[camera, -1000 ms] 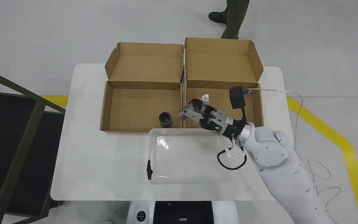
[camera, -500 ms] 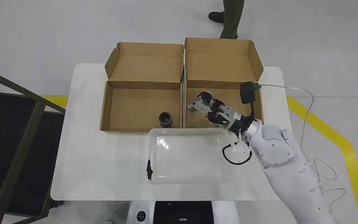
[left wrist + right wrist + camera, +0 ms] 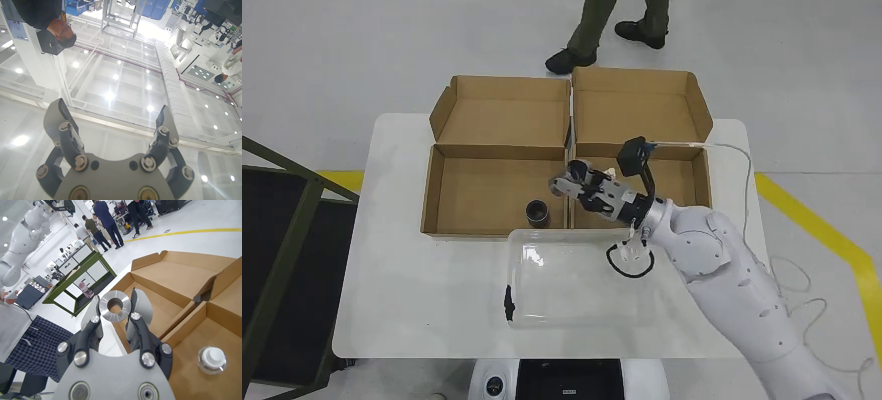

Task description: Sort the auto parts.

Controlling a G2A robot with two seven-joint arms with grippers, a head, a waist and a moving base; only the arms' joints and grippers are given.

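Table (image 3: 392, 250), top view: two open cardboard boxes sit side by side on the 12 o'clock half, the left box (image 3: 477, 195) and right box (image 3: 687, 185) touching along one wall. A clear tray (image 3: 582, 290) sits at 6 o'clock, just beside the boxes' near walls. A dark cylinder (image 3: 537, 211) stands in the left box at its 4 o'clock corner. A small black part (image 3: 509, 303) lies in the tray against its 9 o'clock wall. The right gripper (image 3: 567, 187) hangs over the shared wall between the boxes, its tip just at 2 o'clock of the cylinder and apart from it; what it grips cannot be read from here. Left wrist view: the left gripper (image 3: 113, 108) points up at the ceiling, its fingers (image 3: 66, 113) spread wide with nothing between them. Right wrist view: the right gripper is clamped on a bright metal ring (image 3: 115, 308), one finger on each side of the rim and the bore facing the camera. The ring is held in the air above the left box, near the wall shared with the right box. A clear part with a white cap (image 3: 211, 360) stands on the floor of the right box.
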